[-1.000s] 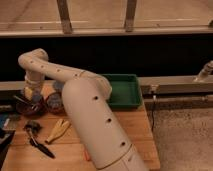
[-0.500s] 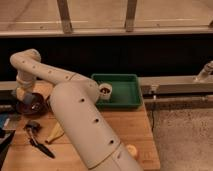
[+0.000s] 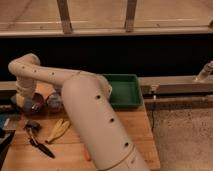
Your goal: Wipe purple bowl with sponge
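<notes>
A wooden table [image 3: 135, 127] fills the foreground under warm, dim light, with a speckled grey floor [image 3: 182, 132] to its right. Behind runs a pale ledge [image 3: 175, 82] below a wide dark window band [image 3: 125, 55], topped by a light frame with two upright posts [image 3: 64, 16].

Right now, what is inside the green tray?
The green tray looks bare on its visible right side; the arm covers its left part. The gripper is far left, down by the purple bowl.
</notes>
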Controlling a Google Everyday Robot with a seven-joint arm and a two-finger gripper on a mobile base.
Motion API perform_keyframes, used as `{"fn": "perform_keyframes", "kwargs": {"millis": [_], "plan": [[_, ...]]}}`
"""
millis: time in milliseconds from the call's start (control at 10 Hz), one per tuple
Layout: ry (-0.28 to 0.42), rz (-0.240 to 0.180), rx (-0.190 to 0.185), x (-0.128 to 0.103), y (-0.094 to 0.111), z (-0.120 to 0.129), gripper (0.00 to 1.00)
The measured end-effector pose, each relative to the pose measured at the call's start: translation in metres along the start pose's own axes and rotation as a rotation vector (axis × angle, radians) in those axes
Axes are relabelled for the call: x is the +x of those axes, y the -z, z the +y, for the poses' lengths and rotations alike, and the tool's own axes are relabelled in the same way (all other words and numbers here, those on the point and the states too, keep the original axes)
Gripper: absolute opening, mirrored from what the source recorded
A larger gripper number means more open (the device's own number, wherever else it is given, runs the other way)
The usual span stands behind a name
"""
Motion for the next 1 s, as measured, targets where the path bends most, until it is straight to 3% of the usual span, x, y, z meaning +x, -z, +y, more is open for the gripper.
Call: {"fn": "perform_keyframes", "kwargs": {"millis": [200, 500, 800, 1000], "plan": [[-0.058, -0.002, 0.03, 0.028, 0.017, -0.007, 0.0], [-0.09, -0.006, 0.049, 0.037, 0.026, -0.032, 0.0], [-0.069, -0.009, 0.046, 0.005, 0.016, -0.048, 0.0], [-0.028, -0.016, 0.027, -0.02, 0.007, -0.043, 0.0]]}}
